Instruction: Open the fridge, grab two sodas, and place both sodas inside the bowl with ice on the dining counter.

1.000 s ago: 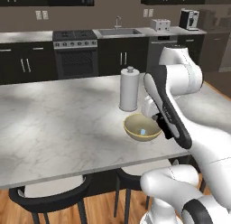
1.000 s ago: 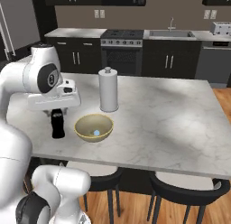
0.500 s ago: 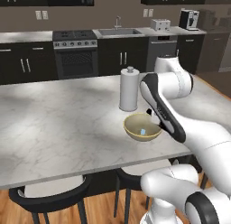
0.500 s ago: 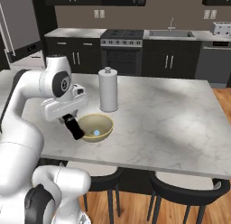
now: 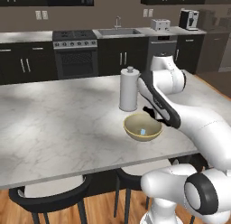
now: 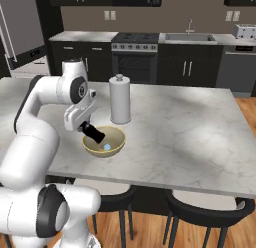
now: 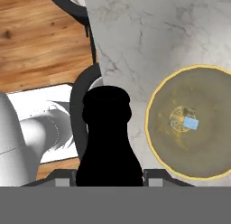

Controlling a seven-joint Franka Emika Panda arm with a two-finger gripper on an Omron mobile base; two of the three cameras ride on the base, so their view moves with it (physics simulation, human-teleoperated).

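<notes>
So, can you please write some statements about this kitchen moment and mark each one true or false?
1. The gripper holds a dark bottle. True.
2. The bottle is tilted over the rim of the bowl. True.
3. The bowl is full of bottles. False: it holds one pale blue ice cube and no bottle lies in it yet.
4. The paper towel roll lies on its side. False: it stands upright behind the bowl.
5. The bowl sits on the marble counter. True.
</notes>
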